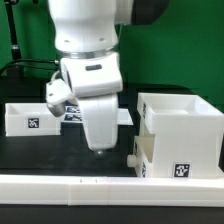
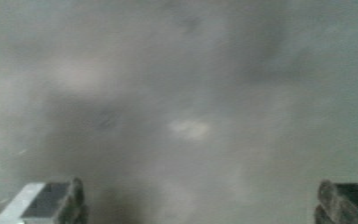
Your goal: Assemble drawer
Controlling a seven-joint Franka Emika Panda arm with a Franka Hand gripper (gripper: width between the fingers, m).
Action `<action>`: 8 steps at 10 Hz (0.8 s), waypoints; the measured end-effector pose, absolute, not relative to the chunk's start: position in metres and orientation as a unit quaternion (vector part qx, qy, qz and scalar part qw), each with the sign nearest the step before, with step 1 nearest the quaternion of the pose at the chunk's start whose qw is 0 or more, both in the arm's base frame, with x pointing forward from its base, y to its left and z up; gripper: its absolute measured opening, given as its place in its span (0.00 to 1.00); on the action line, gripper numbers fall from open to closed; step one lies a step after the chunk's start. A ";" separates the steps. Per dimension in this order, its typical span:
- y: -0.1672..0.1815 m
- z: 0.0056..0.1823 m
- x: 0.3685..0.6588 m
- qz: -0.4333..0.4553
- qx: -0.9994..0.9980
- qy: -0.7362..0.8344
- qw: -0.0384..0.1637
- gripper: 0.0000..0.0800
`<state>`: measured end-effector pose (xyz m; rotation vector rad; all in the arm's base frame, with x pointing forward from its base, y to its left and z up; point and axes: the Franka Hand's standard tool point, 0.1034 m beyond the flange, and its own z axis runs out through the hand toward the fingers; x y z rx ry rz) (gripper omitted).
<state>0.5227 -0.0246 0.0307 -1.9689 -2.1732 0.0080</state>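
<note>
My claw (image 1: 97, 147) hangs spread and empty mid-frame (wrist view blurred). Between grasps, I judge. Next comes fetching the tray (image 1: 28, 118) at the frame's left.

Words, numbers, brands: none readable in either view.
Housing (image 1: 190, 120): black-and-white square tag (image 1: 181, 170), pattern only.
Tray (image 1: 15, 112): similar coded square (image 1: 31, 124), no letters.

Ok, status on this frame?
Gripper open, empty. Drawer housing exterior view's right, loose tray left, neither held. Nothing between the fingers.
</note>
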 end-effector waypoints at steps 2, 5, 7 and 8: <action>-0.037 0.040 0.512 0.005 -0.677 -0.729 0.102 0.81; -0.046 0.054 0.503 0.004 -0.687 -0.720 0.092 0.81; -0.045 0.052 0.503 0.005 -0.687 -0.721 0.095 0.81; -0.045 0.052 0.502 0.005 -0.687 -0.720 0.095 0.81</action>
